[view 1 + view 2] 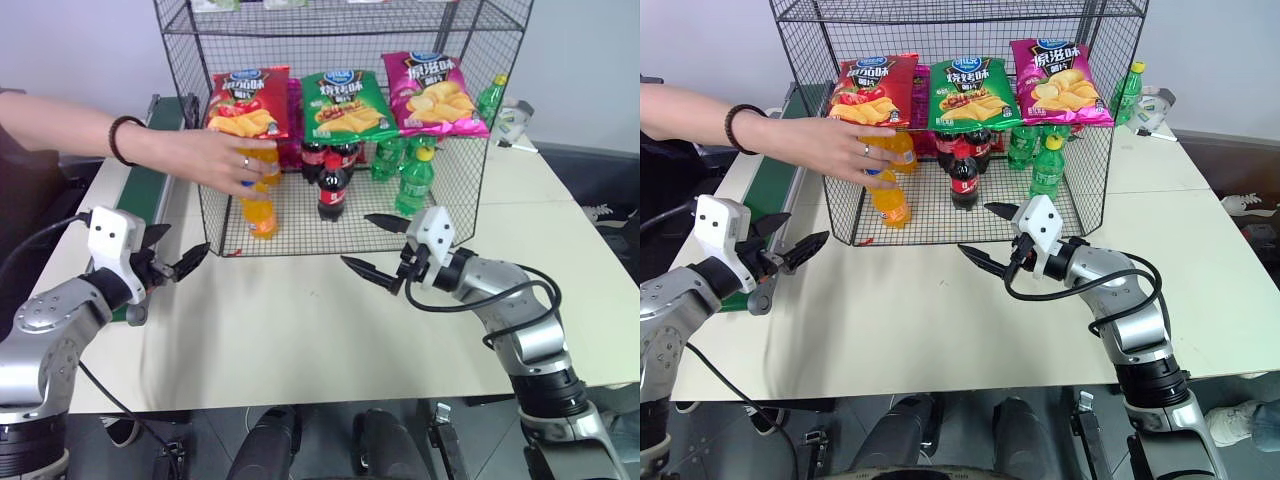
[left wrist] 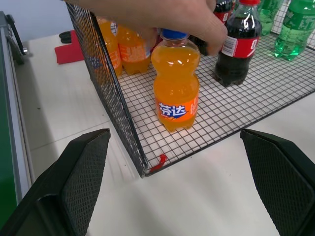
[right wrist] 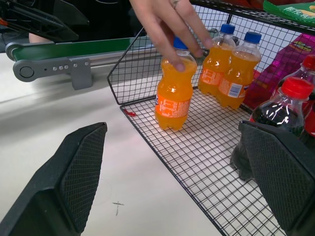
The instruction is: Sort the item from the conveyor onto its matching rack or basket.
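The item, a small orange soda bottle (image 1: 260, 212) with a blue cap, stands upright on the bottom tier of the black wire rack (image 1: 330, 251), at its front left corner. A person's hand (image 1: 215, 160) reaches in from the left and grips the bottle's top. My left gripper (image 1: 176, 250) hovers open over the table, left of the rack and beside the green conveyor (image 1: 148, 188), pointing at the bottle (image 2: 175, 88). My right gripper (image 1: 357, 240) is open too, just in front of the rack's middle. Neither holds anything.
More orange bottles (image 3: 231, 73), cola bottles (image 1: 333, 185) and green bottles (image 1: 415, 182) stand deeper on the bottom tier. Three chip bags (image 1: 345, 102) lean on the tier above. A white device (image 1: 515, 118) sits at the table's back right.
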Controlling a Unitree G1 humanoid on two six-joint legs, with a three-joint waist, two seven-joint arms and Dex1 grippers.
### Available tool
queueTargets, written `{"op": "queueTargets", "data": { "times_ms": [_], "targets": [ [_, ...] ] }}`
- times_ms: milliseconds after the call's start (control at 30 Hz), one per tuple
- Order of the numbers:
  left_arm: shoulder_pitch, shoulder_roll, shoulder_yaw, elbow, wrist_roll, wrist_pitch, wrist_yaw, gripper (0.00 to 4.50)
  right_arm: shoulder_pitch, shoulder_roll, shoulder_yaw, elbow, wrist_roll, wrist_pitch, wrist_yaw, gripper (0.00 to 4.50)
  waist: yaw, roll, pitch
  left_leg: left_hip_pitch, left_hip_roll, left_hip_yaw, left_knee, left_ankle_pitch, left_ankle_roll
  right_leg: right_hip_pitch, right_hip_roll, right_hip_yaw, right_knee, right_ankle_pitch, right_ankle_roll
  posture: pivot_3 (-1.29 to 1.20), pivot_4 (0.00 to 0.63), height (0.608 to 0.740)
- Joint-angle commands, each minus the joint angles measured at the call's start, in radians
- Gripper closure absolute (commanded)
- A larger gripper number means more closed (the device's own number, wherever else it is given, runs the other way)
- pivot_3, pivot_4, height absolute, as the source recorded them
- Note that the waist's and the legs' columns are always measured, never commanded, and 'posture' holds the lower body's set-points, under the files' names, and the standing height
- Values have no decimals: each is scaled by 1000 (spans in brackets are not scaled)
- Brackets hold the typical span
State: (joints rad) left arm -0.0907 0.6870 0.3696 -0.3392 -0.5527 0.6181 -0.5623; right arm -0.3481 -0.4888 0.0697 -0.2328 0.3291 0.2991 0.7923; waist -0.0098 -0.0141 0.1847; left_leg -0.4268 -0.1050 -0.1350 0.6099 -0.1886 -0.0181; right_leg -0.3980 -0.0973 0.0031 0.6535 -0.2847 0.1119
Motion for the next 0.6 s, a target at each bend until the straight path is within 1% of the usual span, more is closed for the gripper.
{"op": "queueTargets", "data": {
  "times_ms": [33, 367, 600],
  "targets": [
    [-8, 9, 24, -23, 6, -29, -2, 70, -18, 5, -9, -23, 7, -14, -1, 0, 0, 0, 0, 0, 0, 0, 0, 0, 0, 0, 0, 0, 0, 0, 0, 0, 150, 740],
    [-15, 11, 28, -14, 8, -37, -2, 70, -21, 4, -13, -22, 6, -16, -3, 0, 0, 0, 0, 0, 0, 0, 0, 0, 0, 0, 0, 0, 0, 0, 0, 0, 150, 740],
    [14, -4, 65, -20, 4, -24, 30, 70, -8, 4, -12, -35, 11, -6, -8, 0, 0, 0, 0, 0, 0, 0, 0, 0, 0, 0, 0, 0, 0, 0, 0, 0, 150, 740]
  ]
}}
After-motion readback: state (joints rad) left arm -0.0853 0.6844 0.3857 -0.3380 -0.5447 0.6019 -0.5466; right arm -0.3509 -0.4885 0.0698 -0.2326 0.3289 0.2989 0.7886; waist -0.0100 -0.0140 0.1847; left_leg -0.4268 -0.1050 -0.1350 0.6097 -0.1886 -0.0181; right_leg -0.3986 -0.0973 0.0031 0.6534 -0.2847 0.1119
